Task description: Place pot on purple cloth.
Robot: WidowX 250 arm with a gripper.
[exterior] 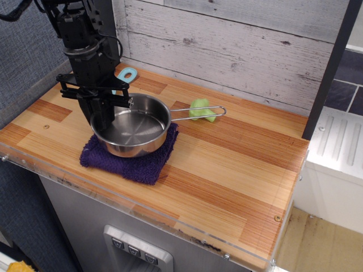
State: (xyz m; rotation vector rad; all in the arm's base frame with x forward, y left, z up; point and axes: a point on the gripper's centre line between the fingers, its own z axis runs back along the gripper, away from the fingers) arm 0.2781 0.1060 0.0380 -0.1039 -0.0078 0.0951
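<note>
The black gripper (pixel 104 116) clamps the left rim of the pot (pixel 132 131), which sits on the purple cloth (pixel 129 157), its wire handle pointing right over the wooden counter (pixel 238 164).

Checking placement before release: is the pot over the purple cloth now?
Yes, the pot sits over the purple cloth, covering most of it, with the gripper at its left rim.
</note>
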